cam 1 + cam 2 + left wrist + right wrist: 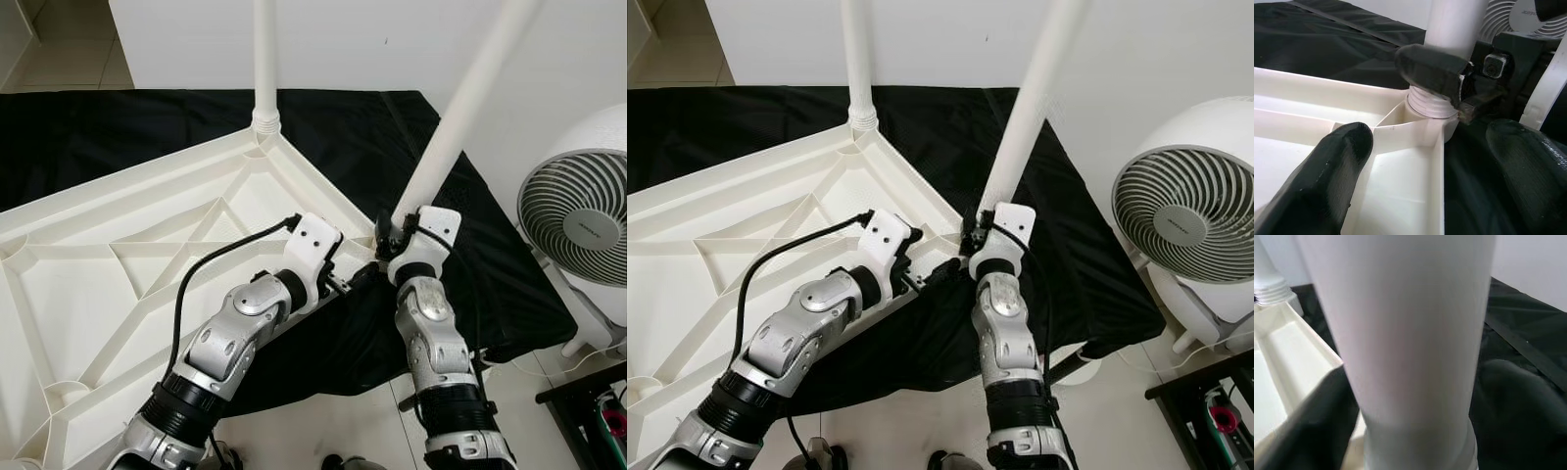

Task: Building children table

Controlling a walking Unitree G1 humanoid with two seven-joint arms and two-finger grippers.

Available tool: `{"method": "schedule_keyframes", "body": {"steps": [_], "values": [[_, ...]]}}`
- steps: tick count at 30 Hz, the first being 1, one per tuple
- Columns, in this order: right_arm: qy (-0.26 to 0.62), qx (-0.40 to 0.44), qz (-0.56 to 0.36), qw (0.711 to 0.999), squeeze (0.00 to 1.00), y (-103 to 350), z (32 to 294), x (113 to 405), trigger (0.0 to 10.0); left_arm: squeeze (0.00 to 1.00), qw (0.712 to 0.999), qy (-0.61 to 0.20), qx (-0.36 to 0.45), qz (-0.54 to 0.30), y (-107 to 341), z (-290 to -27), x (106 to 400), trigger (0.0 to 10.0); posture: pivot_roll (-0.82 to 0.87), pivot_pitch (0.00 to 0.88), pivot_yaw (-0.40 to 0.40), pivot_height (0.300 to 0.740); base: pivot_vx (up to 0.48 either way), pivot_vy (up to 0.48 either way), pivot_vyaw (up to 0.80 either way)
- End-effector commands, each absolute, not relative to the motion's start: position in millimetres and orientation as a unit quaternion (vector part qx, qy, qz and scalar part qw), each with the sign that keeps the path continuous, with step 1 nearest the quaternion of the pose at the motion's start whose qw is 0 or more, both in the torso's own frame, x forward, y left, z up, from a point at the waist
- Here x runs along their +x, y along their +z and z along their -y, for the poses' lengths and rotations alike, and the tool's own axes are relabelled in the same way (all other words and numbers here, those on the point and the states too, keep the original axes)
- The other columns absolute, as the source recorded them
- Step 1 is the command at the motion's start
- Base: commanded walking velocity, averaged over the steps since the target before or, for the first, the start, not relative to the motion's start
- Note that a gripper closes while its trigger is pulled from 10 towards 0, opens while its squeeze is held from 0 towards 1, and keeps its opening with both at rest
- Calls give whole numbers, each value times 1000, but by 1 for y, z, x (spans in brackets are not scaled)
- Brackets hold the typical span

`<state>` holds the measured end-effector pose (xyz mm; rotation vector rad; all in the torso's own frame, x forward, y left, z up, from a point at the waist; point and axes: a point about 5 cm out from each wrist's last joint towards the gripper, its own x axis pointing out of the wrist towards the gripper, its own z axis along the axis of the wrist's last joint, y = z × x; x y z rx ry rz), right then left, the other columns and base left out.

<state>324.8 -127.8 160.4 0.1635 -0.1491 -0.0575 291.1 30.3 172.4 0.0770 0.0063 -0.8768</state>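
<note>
Nearest my head camera are my two silver arms, both reaching to the same corner of the white tabletop, which lies upside down on a black cloth with its ribbed underside facing up. I count two white legs. One leg stands upright in the far corner socket. The other leg leans from the near right corner, its threaded end sitting at that corner's socket.

My right gripper is at the foot of this leaning leg. In the right wrist view the leg runs between the two black fingers, and in the left wrist view one finger is pressed against the leg just above the thread, so it looks clamped on the leg.

My left gripper is spread wide and holds nothing; one finger hangs over the tabletop's inner tray, the other beyond its outer rim, so it straddles the edge.

One white fan stands on the tiled floor to the right.
</note>
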Motion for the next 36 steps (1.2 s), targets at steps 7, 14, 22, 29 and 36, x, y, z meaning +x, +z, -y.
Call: {"method": "schedule_keyframes", "body": {"steps": [7, 14, 22, 29, 36], "values": [[79, 59, 77, 992, 0, 166, 141, 325, 10000, 0, 883, -468, 39, 0, 175, -25, 286, 10000, 49, 108, -60, 740, 0, 0, 0], [166, 24, 83, 982, 0, 174, 164, 334, 10000, 0, 881, -471, 39, 3, 177, -24, 287, 10000, 43, 106, -56, 740, 0, 0, 0], [246, -25, 52, 967, 0, 161, 173, 342, 10000, 0, 882, -469, 38, 4, 179, -26, 288, 10000, 54, 112, -59, 740, 0, 0, 0], [285, -29, 45, 957, 0, 158, 172, 344, 10000, 0, 877, -479, 42, -1, 176, -25, 285, 10000, 57, 111, -61, 740, 0, 0, 0], [309, -51, 50, 948, 0, 162, 173, 356, 353, 0, 867, -497, 44, -5, 174, -19, 278, 10000, 61, 112, -67, 740, 0, 0, 0]]}}
